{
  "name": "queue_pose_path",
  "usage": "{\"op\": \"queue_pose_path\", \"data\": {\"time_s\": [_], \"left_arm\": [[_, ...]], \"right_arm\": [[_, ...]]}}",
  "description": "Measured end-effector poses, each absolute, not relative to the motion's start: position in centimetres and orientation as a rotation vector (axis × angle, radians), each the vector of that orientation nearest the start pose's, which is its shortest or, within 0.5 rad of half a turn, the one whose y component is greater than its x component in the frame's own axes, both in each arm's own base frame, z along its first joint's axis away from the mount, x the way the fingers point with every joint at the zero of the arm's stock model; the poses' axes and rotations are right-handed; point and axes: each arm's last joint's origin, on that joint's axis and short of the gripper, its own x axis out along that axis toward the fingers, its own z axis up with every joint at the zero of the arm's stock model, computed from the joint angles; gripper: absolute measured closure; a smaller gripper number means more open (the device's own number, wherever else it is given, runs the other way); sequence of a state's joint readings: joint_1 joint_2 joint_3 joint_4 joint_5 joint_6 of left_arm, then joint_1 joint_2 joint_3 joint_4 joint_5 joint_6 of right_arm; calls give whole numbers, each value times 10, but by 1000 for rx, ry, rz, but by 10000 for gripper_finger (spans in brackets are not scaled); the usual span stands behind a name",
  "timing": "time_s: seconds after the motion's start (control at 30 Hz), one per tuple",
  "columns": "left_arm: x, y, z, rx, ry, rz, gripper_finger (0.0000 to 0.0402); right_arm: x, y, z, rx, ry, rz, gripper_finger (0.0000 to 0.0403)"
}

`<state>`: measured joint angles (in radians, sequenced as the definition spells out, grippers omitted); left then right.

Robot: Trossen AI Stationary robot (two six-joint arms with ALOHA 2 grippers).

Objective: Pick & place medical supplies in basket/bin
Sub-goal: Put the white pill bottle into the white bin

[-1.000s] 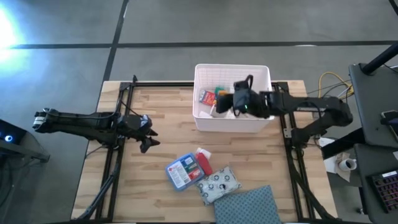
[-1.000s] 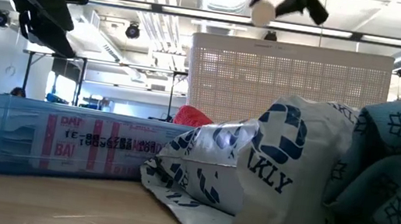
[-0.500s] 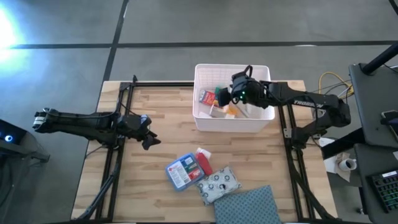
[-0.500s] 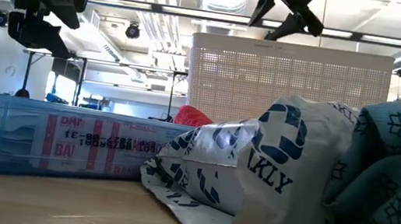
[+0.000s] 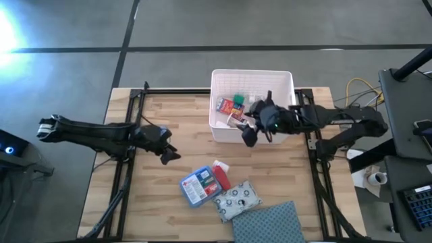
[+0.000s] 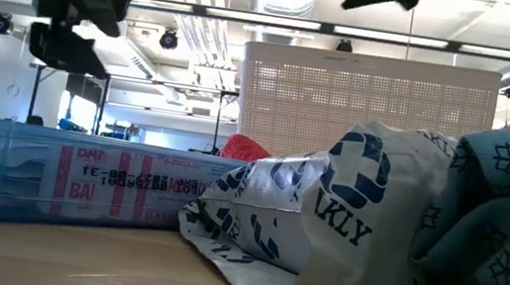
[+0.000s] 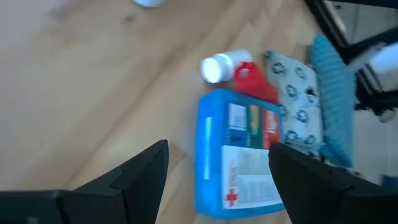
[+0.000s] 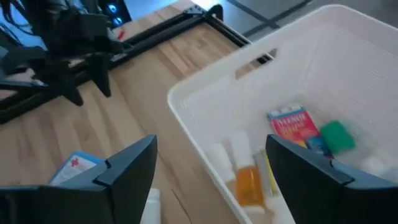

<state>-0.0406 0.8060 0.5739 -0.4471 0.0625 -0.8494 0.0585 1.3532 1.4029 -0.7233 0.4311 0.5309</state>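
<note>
The white bin [image 5: 252,81] stands at the table's far middle. In it lie a red pack [image 8: 291,127], a green-capped tube [image 8: 337,135], white bottles [image 8: 231,149] and an orange pack [image 8: 249,185]. My right gripper [image 5: 253,131] hangs open and empty over the bin's near wall. On the table's near middle lie a blue-and-red flat packet [image 5: 198,185], a red pack [image 5: 221,177], a white bottle [image 7: 217,65] and a patterned pouch [image 5: 237,199]. My left gripper [image 5: 167,154] hovers open, left of and above these.
A blue-grey dotted cloth [image 5: 266,223] lies at the near edge, right of the pouch. Black frame rails [image 5: 128,135] run along the table's left and right sides. Bare wood lies between the bin and the packs.
My right gripper has opened over the bin and let go of a white bottle. It has then drawn back toward the bin's near wall while rolling at the wrist. My left gripper has edged toward the packs on the table and rolled a little.
</note>
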Motion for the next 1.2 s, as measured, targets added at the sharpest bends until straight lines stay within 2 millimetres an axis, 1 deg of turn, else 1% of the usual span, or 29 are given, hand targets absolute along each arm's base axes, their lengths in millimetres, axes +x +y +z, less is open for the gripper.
{"op": "queue_pose_path", "data": {"time_s": [0.07,0.17,0.27,0.4,0.47,0.57,0.63,0.77,0.97,1.13,1.2], "left_arm": [[173,-10,233,-818,683,149,146],[185,-11,227,-782,703,117,146],[195,-11,225,-712,741,108,146],[209,-12,226,-545,758,65,146],[216,-10,225,-442,765,64,146],[230,-5,224,-303,753,104,146],[240,0,222,-257,761,132,146],[265,6,222,-173,769,116,157],[310,5,224,-32,794,-33,192],[344,2,221,10,806,-173,208],[351,1,219,0,818,-208,209]], "right_arm": [[272,10,375,347,556,-543,115],[263,13,374,375,588,-563,115],[258,21,377,387,584,-542,116],[253,33,379,390,588,-500,117],[253,38,376,403,599,-496,117],[255,42,369,419,626,-509,117],[259,46,365,436,640,-515,117],[265,56,355,450,679,-513,117],[265,70,345,472,734,-521,117],[263,76,343,508,743,-533,117],[262,78,343,524,740,-534,117]]}}
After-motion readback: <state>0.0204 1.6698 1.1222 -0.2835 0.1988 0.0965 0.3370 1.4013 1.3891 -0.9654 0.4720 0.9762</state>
